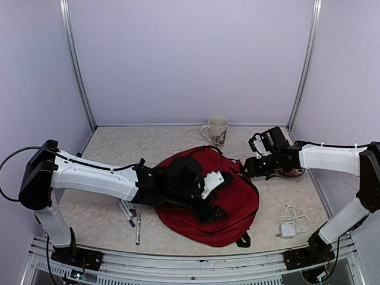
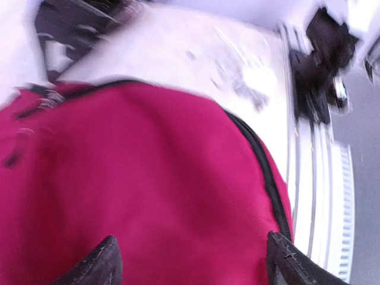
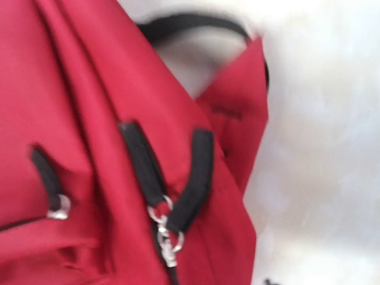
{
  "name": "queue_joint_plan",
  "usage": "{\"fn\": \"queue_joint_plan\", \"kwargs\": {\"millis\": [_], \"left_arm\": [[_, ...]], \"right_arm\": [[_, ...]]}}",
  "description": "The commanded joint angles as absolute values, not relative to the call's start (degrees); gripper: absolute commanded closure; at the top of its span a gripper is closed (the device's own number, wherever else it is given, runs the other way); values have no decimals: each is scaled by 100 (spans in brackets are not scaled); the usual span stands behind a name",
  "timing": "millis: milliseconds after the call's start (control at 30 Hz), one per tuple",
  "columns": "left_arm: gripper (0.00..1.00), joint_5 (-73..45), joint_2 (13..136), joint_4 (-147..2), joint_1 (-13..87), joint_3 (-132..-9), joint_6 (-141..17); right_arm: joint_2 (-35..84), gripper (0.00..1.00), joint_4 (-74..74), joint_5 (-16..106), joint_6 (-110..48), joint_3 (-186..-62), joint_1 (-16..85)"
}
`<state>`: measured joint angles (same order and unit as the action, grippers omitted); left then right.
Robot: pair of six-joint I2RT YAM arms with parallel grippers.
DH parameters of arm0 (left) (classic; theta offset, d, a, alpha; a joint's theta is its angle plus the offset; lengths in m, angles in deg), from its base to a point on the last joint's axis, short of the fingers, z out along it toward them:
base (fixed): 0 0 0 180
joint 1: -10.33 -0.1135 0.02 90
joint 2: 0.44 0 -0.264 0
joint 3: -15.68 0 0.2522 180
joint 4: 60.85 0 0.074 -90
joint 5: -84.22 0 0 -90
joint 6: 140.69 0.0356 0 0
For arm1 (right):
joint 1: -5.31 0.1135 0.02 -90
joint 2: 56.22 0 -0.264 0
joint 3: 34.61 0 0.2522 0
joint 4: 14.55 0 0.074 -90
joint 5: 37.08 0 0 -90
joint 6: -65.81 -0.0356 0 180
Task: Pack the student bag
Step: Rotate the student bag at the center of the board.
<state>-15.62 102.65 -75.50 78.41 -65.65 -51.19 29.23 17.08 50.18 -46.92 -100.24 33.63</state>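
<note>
Student bag [image 1: 237, 205] lay limp, best taken by its pulls

Left gripper [image 2: 196, 264] stood wide, its two dark fingertips [image 2: 101, 267] well apart and poised over the red cloth with nothing pinched between them. Right gripper [image 1: 249, 167] hung at the bag's right edge. Its wrist view showed no fingers, so whether it was wide or closed could not be told.

Beneath both, the student bag was slumped flat in the middle of the table [image 1: 119, 148]. Markers [image 1: 132, 218] lay just beside it on the left, a mug [image 1: 217, 130] stood behind it, and a charger [image 1: 287, 230] sat well apart to the right.

By its look the bag would handle as soft, light and floppy, and its broad panels would probably bunch and slide under a pinch. The black zipper pulls [image 3: 172, 190] or the black carry loop [image 3: 190, 22] looked the surer places to take hold.
</note>
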Motion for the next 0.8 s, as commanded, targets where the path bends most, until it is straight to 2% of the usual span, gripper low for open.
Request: {"fn": "queue_joint_plan", "kwargs": {"millis": [0, 67, 100, 133, 233, 367, 400, 467, 600, 667, 767], "left_arm": [[2, -1460, 9654, -7713, 6678, -6643, -5587], [1, -953, 9769, -8120, 6103, -6847, -5872], [1, -708, 9909, -8453, 5820, -6998, -5975], [1, -578, 10080, -8708, 5564, -7164, -6086], [1, -562, 10684, -9067, 4944, -7509, -6174], [1, -318, 11265, -9138, 4694, -7657, -6073], [1, -300, 11362, -9145, 4682, -7683, -6043], [1, -397, 11510, -9098, 4685, -7686, -6018], [12, -696, 11699, -8931, 4690, -7561, -6038], [34, -793, 11675, -8864, 4704, -7465, -6038], [65, -946, 11499, -8703, 4796, -7260, -5986]], "right_arm": [[2415, 42, 2436, 5014, -4581, -10103, 3390], [2288, 23, 2667, 5015, -4817, -9968, 3492], [2238, 7, 2829, 5059, -4932, -9895, 3580], [2190, 1, 2896, 5108, -5000, -9815, 3660], [2062, 0, 3009, 5065, -5482, -9548, 3903], [1970, 1, 2786, 4612, -5853, -9114, 4096], [1942, 5, 2678, 4469, -5929, -8976, 4121], [1877, 22, 2435, 4251, -6033, -8738, 4126], [1826, 77, 2390, 4552, -6045, -8688, 4107], [1870, 100, 2502, 4809, -5952, -8807, 4024], [1895, 100, 2564, 5012, -5685, -9009, 3750]]}}
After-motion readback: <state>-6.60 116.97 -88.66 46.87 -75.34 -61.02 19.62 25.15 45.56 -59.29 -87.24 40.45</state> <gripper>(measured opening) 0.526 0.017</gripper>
